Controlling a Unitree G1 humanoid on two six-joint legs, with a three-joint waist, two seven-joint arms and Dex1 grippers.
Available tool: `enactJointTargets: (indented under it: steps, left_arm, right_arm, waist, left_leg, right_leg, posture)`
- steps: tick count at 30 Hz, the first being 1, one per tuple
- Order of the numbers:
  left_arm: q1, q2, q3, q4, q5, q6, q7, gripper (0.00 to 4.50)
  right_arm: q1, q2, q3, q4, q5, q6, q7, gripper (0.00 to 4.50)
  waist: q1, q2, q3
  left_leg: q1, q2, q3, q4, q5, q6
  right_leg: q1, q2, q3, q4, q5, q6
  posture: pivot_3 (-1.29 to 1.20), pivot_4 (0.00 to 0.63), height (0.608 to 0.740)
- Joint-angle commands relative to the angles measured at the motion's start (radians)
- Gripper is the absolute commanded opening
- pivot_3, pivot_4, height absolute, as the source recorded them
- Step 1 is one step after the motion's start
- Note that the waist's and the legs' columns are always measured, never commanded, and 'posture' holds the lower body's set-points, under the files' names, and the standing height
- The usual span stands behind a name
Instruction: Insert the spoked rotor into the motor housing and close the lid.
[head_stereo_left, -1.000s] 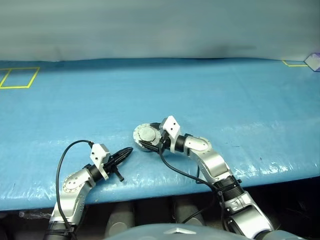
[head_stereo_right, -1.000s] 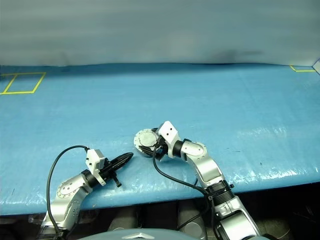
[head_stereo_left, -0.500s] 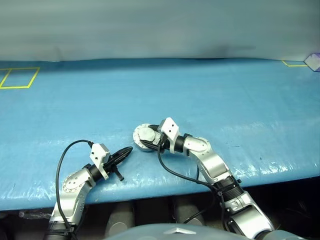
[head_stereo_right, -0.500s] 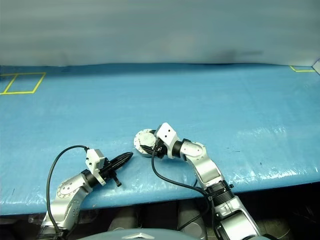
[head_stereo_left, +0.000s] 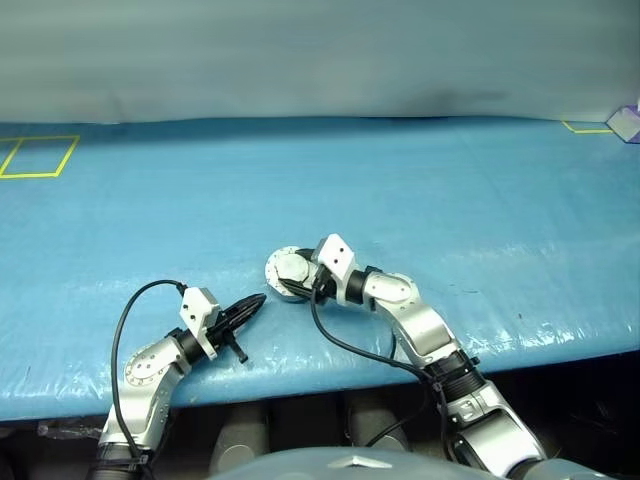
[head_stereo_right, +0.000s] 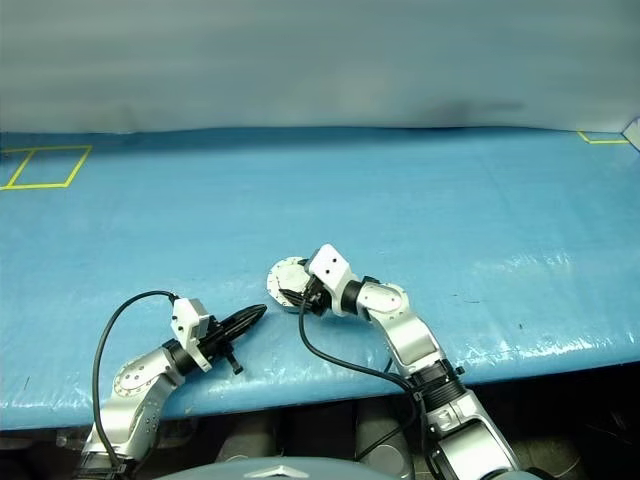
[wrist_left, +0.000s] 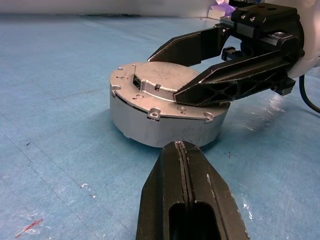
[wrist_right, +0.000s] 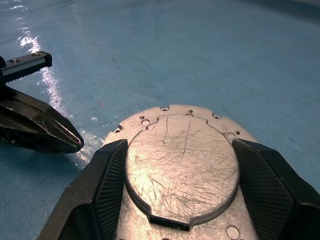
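The motor housing (wrist_left: 160, 125) is a round silver drum standing on the blue table, near the front edge. The lid (wrist_right: 182, 165) lies flat on top of it, its plain scratched face and raised centre circle up. The spoked rotor is hidden. My right gripper (head_stereo_left: 301, 281) reaches over the housing from the right. One finger lies on each side of the raised circle, pads against it, so it is shut on the lid. My left gripper (head_stereo_left: 254, 301) is shut and empty, level, with its tip a short way from the housing's left side.
The blue plastic-covered table (head_stereo_left: 450, 190) stretches far back and to both sides. A yellow taped square (head_stereo_left: 38, 155) marks the far left. Another yellow mark (head_stereo_left: 585, 127) sits at the far right corner beside a small pale object (head_stereo_left: 629, 122). Black cables trail from both wrists.
My right gripper's fingers have drawn in from a wider spread onto the lid's raised circle. The left arm and the housing have kept still.
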Motion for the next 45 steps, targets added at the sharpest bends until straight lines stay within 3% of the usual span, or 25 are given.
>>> enactJointTargets:
  steps: [1, 11, 19, 26, 30, 39, 43, 45]
  left_arm:
    - [0.001, -0.006, 0.001, -0.034, -0.007, -0.022, -0.001, 0.00]
    - [-0.012, -0.040, 0.034, -0.044, -0.041, -0.026, 0.031, 0.00]
    - [-0.065, -0.088, 0.063, -0.020, -0.098, 0.016, 0.057, 0.00]
    - [-0.136, -0.072, 0.000, 0.063, 0.018, -0.021, 0.059, 0.00]
    - [-0.164, -0.061, -0.041, 0.131, 0.146, -0.021, 0.138, 0.00]
    - [-0.151, -0.055, -0.077, 0.125, 0.186, 0.002, 0.164, 0.00]
    - [-0.140, -0.052, -0.072, 0.119, 0.170, 0.002, 0.156, 0.00]
    - [-0.136, -0.051, -0.072, 0.117, 0.170, -0.001, 0.156, 0.00]
  right_arm:
    - [-0.001, -0.001, 0.019, 0.026, -0.039, 0.053, -0.027, 3.29]
    - [-0.007, -0.031, 0.057, 0.044, -0.089, 0.211, -0.061, 3.29]
    - [-0.004, -0.032, 0.057, 0.039, -0.082, 0.223, -0.062, 3.29]
    - [-0.001, -0.032, 0.059, 0.037, -0.085, 0.218, -0.071, 3.29]
    - [0.005, -0.028, 0.050, 0.032, -0.082, 0.213, -0.086, 3.29]
    - [0.015, -0.025, 0.031, 0.008, -0.037, 0.219, -0.062, 3.29]
    - [0.023, -0.022, 0.008, -0.020, -0.012, 0.173, -0.050, 4.33]
    - [0.037, 0.009, -0.054, -0.073, 0.056, 0.149, -0.051, 4.47]
  waist:
    - [-0.001, 0.000, 0.000]
    - [-0.001, 0.000, -0.001]
    - [0.001, -0.002, -0.003]
    - [0.001, -0.002, -0.005]
    - [0.002, -0.002, -0.007]
    - [0.004, 0.001, -0.013]
    - [0.005, 0.000, -0.014]
    - [0.009, 0.000, -0.014]
  left_leg:
    - [0.000, 0.000, 0.000, 0.000, 0.000, 0.000]
    - [0.007, 0.001, 0.000, 0.000, -0.004, -0.007]
    - [0.008, 0.001, 0.000, 0.000, -0.004, -0.007]
    - [0.008, 0.000, 0.000, 0.000, -0.004, -0.007]
    - [0.008, 0.000, 0.000, 0.000, -0.004, -0.007]
    - [0.009, -0.003, -0.001, 0.000, -0.005, -0.008]
    - [0.009, -0.004, -0.001, -0.001, -0.005, -0.007]
    - [0.009, -0.005, -0.001, -0.001, -0.005, -0.007]
  right_leg:
    - [0.000, 0.000, 0.000, 0.000, 0.000, 0.000]
    - [0.001, -0.002, 0.000, 0.000, 0.000, 0.000]
    - [0.002, -0.002, -0.001, -0.001, 0.000, 0.000]
    - [0.003, -0.002, -0.002, -0.002, 0.000, 0.000]
    - [0.003, -0.002, -0.002, -0.002, 0.000, 0.000]
    - [0.004, -0.010, -0.007, -0.002, 0.000, 0.000]
    - [0.004, -0.018, -0.014, -0.003, -0.001, 0.000]
    - [0.004, -0.019, -0.015, -0.003, -0.001, 0.000]
  posture:
    - [0.00, 0.150, 0.740]
    - [0.00, 0.150, 0.740]
    - [0.00, 0.150, 0.740]
    - [0.00, 0.150, 0.740]
    - [0.00, 0.150, 0.740]
    - [0.00, 0.150, 0.740]
    - [0.00, 0.150, 0.740]
    - [0.00, 0.150, 0.740]
